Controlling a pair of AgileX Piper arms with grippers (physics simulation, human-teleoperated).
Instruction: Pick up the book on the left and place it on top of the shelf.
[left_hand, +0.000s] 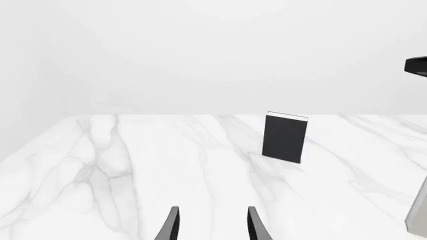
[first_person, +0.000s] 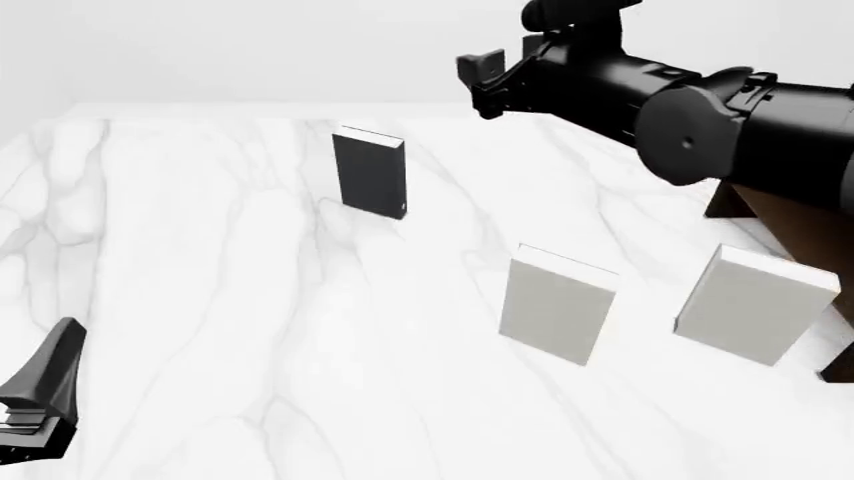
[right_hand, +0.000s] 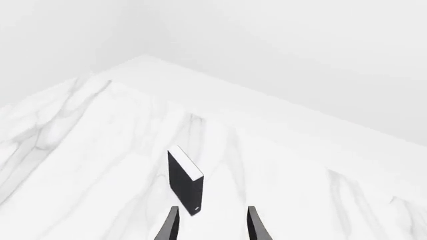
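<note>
Charcoal-black book (first_person: 370, 172) upright, thin; white page edges; seemingly untouched

Front view high behind; both wrist views toward the book (left_hand: 285, 137).

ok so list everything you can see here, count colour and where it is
book: 1, charcoal-black cover with white page edges, upright at the far left of the book row
light books: 2, grey-white, upright, nearer and to the right, the second one rightmost
shelf: 1, dark brown, right edge, mostly hidden by the right arm
table: 1, white marble, under everything
left gripper: 1, black, open, low at near left
right gripper: 1, black, open, raised above the far table, right of the dark book
</note>
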